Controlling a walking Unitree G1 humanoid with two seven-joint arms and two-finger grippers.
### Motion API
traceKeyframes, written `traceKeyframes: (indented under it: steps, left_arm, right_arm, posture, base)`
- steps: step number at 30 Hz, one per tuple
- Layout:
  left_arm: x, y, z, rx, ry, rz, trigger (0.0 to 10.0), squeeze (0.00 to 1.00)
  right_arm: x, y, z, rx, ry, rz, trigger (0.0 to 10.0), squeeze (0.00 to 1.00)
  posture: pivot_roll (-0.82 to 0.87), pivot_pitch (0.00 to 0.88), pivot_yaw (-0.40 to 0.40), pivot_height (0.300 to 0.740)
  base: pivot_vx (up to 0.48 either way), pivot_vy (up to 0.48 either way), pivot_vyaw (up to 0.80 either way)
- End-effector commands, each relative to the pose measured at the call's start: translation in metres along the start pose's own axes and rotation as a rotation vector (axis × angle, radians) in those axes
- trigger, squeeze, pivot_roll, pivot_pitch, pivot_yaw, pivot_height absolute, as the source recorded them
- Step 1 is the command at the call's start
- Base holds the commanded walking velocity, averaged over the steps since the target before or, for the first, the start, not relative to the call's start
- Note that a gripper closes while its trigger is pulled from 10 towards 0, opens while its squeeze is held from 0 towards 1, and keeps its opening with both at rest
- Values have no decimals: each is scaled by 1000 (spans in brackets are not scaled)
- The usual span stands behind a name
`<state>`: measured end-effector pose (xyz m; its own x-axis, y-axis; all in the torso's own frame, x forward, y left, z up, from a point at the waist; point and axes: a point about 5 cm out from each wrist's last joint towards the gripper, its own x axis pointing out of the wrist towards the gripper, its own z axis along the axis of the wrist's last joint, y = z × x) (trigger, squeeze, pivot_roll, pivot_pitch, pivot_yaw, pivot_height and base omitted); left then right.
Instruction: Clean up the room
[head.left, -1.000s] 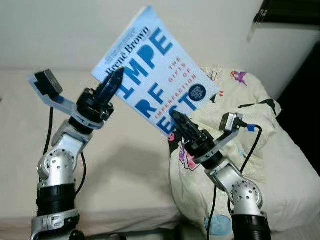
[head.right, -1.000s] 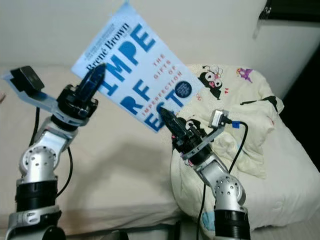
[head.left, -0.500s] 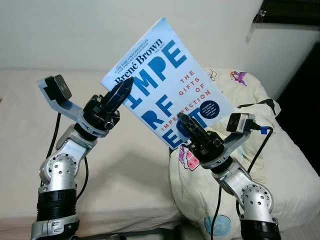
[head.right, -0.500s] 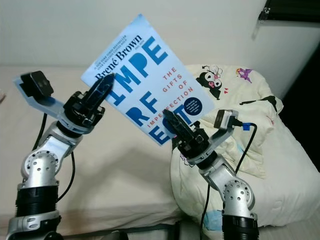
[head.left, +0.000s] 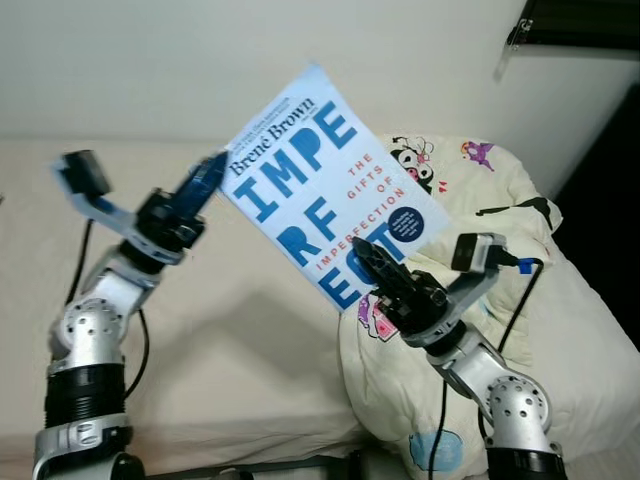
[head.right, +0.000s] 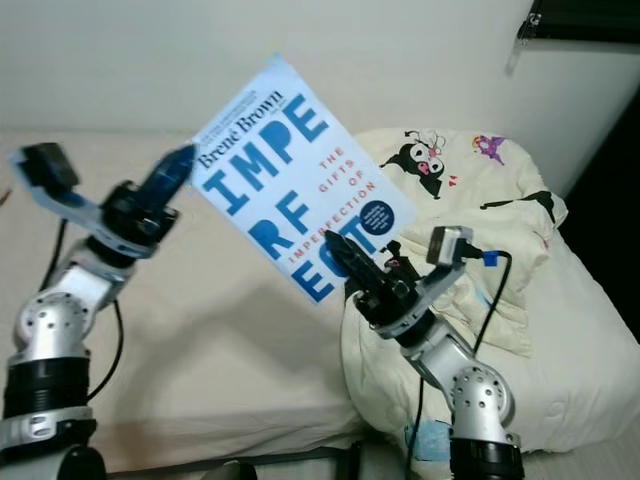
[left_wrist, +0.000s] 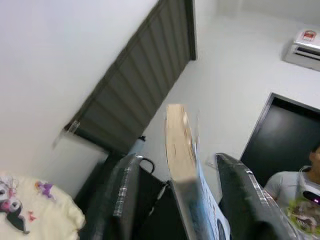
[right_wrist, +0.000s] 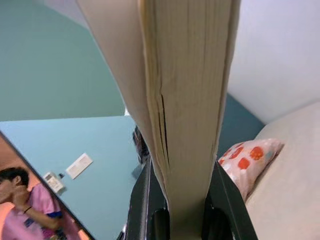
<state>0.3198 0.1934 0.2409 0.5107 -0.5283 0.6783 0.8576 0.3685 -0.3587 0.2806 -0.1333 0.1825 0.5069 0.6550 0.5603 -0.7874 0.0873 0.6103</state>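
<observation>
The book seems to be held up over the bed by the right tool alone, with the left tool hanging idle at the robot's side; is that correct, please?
Not quite. The book is over the bed and the right tool is clamped on its lower edge, but the left tool is raised at the book's upper left edge, fingers either side, as the left wrist view shows.

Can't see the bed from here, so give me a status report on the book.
Right gripper shut on the book, held up over the bed. Left gripper open, straddling the book's top corner. Cartoon-print comforter bunched beside it.

Head stereo looks down w/ both arms; wrist cams close on book edge.
</observation>
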Motion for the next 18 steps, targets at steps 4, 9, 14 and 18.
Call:
traceKeyframes:
  steps: [4, 9, 14, 18]
  left_arm:
    - [-44, 41, -16, 11, 11, 372, 10000, 1000]
    - [-103, 82, -27, 72, 68, 897, 10000, 1000]
    - [-170, 91, -41, 122, 204, 1350, 10000, 1000]
    - [-204, 86, -53, 123, 297, 1497, 10000, 0]
  right_arm:
    - [-7, -26, 8, -84, -41, -218, 0, 0]
    - [-19, -49, 10, -184, -7, -436, 0, 0]
    - [-31, -61, 3, -192, 44, -514, 0, 0]
    - [-37, -65, -3, -188, 69, -540, 0, 0]
  posture:
    - [-133, 117, -51, 620]
    - [-128, 113, -51, 620]
    - [-129, 109, -47, 625]
    - [-126, 107, -48, 630]
  base:
    - [0, 0, 0]
    - [0, 0, 0]
    - [0, 0, 0]
    - [0, 0, 0]
